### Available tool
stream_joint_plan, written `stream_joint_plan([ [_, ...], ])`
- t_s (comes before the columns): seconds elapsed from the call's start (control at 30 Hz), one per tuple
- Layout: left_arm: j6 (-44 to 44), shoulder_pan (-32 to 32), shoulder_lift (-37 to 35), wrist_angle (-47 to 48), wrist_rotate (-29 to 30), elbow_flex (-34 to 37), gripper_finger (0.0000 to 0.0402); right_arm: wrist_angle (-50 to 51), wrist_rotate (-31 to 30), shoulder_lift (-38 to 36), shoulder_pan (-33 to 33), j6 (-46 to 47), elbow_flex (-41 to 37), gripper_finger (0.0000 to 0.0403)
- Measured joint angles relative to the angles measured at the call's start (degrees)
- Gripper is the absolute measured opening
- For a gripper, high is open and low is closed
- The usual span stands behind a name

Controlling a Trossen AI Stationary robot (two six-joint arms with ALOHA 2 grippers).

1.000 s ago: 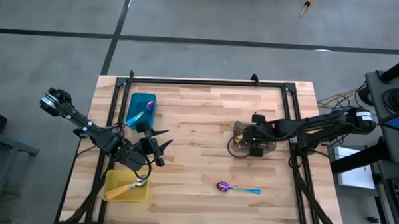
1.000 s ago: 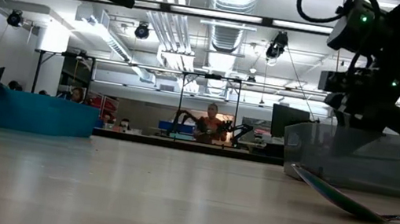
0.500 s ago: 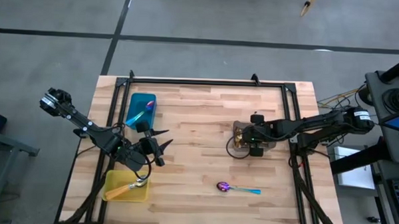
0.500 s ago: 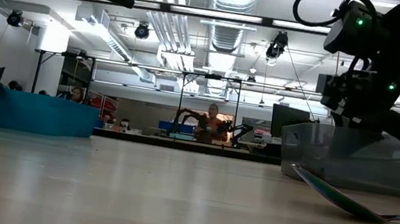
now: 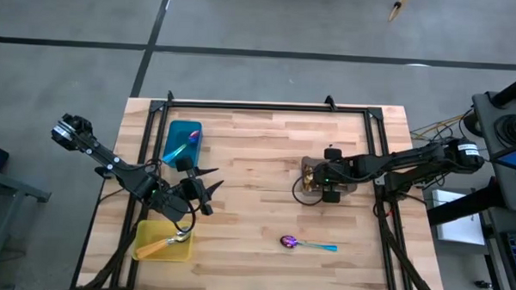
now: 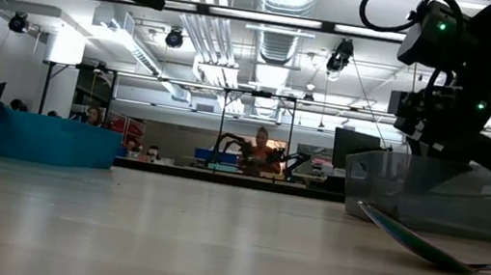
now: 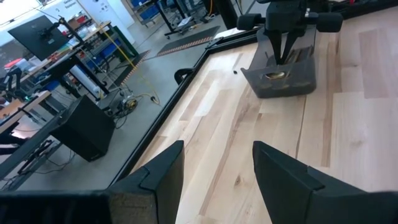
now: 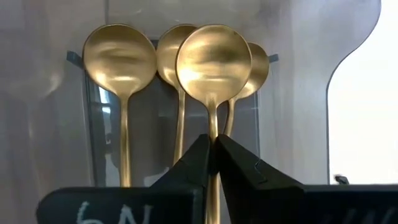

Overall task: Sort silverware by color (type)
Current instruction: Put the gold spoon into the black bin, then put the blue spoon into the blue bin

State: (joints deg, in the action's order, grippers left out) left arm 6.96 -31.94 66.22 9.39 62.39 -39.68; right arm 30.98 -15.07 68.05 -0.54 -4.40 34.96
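Observation:
My right gripper (image 8: 213,146) is shut on a gold spoon over the grey tray (image 5: 327,178), where three more gold spoons (image 8: 119,59) lie side by side. In the low view it reaches down into the grey tray (image 6: 442,194). A blue-purple spoon with a teal handle (image 5: 306,243) lies flat on the table near the near edge; it is the spoon (image 6: 425,244) close in front in the low view. My left gripper (image 5: 200,190) hangs open between the teal tray (image 5: 182,142) and the yellow tray (image 5: 162,241). Its open fingers (image 7: 165,180) frame bare table. My right gripper pinches the gold spoon's thin handle (image 8: 213,121) just behind the bowl, between its two fingertips (image 8: 198,158). The handle runs back between the fingers, along them. The bowl (image 8: 213,59) sticks out ahead of the fingertips, over the other spoons; whether it touches them I cannot tell.
The teal tray holds one blue-purple spoon (image 5: 192,137). An orange-handled spoon (image 5: 164,242) lies in the yellow tray. A black frame rail (image 5: 259,106) runs along the table's far edge and sides. Bare wood lies across the table's middle (image 5: 257,179).
My right gripper has held still over the grey tray. My left arm and the spoon on the table have not moved.

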Motion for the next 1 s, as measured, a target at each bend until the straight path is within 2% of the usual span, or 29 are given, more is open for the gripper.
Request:
stream_joint_plan([
  [0.23, -0.46, 0.00, 0.01, 0.12, 0.01, 0.00, 0.0171, -0.01, 0.00, 0.00, -0.05, 2.89, 0.02, 0.0071],
  [0.33, -0.47, 0.00, 0.01, 0.11, 0.00, 0.00, 0.0171, -0.02, 0.00, -0.11, 0.00, 2.65, 0.02, 0.0079],
  [0.5, -0.46, 0.00, 0.01, 0.11, 0.00, 0.00, 0.0171, 0.22, 0.03, -0.22, 0.00, 6.13, 2.26, 0.0081],
  [0.67, -0.46, 0.00, 0.02, 0.11, 0.00, 0.00, 0.0171, 0.52, 0.07, -0.24, 0.17, 15.42, 8.43, 0.0071],
  [0.83, 3.24, 0.00, 0.00, 0.09, -0.06, 0.00, 0.0171, 0.45, 0.56, -0.28, 2.09, 17.36, 15.30, 0.0057],
  [0.9, 8.10, 0.00, 0.00, 0.08, -1.99, 0.00, 0.0171, 0.45, 0.59, -0.28, 3.68, 17.32, 17.87, 0.0052],
  [1.0, 15.87, 0.00, 0.12, -0.08, -10.14, 0.00, 0.0171, 0.42, 0.64, -0.21, 6.83, 17.29, 21.00, 0.0045],
])
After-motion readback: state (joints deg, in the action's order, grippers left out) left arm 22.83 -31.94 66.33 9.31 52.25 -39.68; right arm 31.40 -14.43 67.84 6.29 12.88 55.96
